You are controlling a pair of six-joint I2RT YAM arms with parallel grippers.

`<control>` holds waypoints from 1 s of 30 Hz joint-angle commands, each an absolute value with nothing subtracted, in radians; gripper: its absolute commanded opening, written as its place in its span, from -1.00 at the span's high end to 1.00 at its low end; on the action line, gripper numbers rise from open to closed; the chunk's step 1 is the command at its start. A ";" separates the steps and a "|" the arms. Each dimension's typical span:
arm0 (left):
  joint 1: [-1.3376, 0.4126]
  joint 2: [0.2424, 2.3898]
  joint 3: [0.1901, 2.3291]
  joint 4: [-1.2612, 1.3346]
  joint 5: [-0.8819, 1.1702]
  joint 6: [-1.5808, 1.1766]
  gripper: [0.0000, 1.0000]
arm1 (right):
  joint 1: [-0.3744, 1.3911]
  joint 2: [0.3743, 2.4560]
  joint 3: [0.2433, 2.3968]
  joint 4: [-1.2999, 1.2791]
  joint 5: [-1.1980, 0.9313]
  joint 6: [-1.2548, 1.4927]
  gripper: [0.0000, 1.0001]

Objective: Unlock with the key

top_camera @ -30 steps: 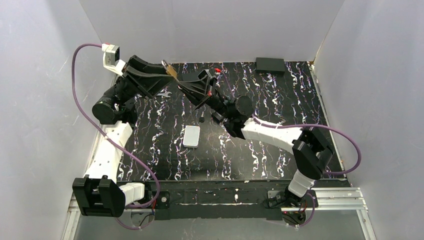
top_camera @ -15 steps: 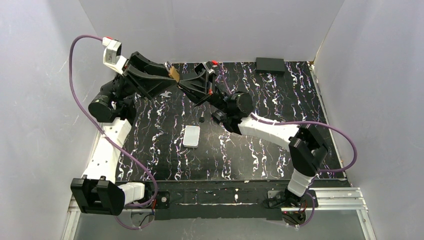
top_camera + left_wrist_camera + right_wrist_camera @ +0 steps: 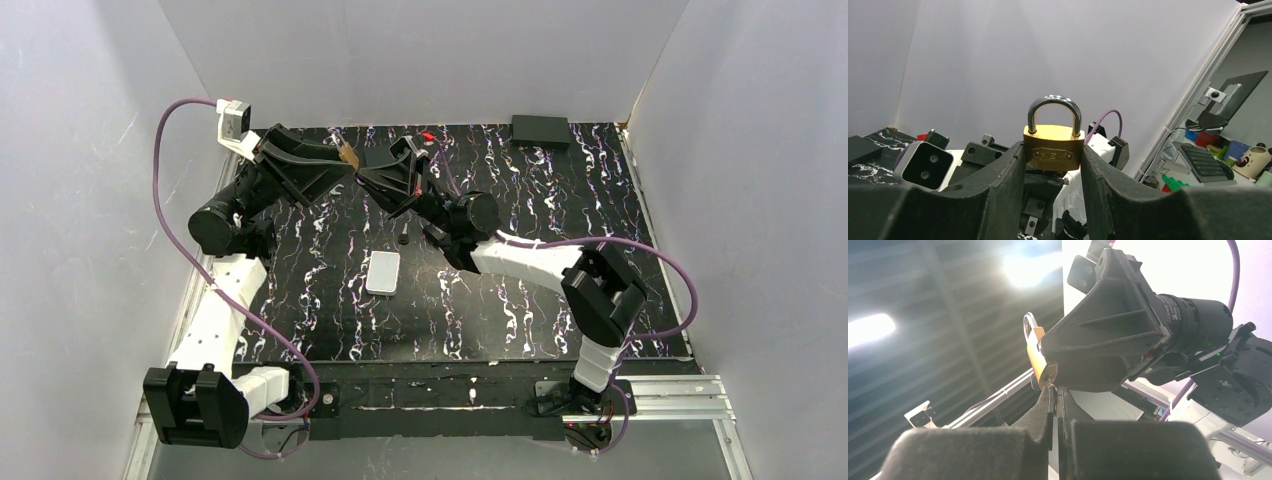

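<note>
Two tools meet in mid-air over the far side of the bench [image 3: 520, 300]. The left tool [image 3: 1052, 154] is clamped on a brass padlock [image 3: 1039, 360], silver shackle [image 3: 1054, 102] up. The right tool [image 3: 1054, 393] is pinched tight on the key [image 3: 1050, 384]. Only a thin sliver pokes past the tips, right at the padlock's bottom face, and I can't make out its head.

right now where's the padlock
The padlock is clamped in the left gripper above the table, far left-centre in the top view, with the right gripper holding the key at its base.
</note>
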State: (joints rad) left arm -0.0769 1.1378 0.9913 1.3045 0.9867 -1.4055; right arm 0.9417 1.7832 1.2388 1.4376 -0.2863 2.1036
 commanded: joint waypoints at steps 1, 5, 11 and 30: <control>-0.109 1.111 0.941 1.328 1.091 -1.397 1.00 | 0.963 1.793 1.306 1.378 -0.287 2.323 0.97; -0.124 1.103 0.898 1.345 1.078 -1.391 1.00 | 0.963 1.814 1.334 1.405 -0.247 2.316 0.97; -0.164 1.114 0.866 1.349 1.078 -1.358 1.00 | 0.964 1.868 1.453 1.431 -0.244 2.320 0.97; -0.153 1.100 0.894 1.212 1.083 -1.284 -0.01 | 0.963 1.852 1.349 1.501 -0.222 2.304 0.97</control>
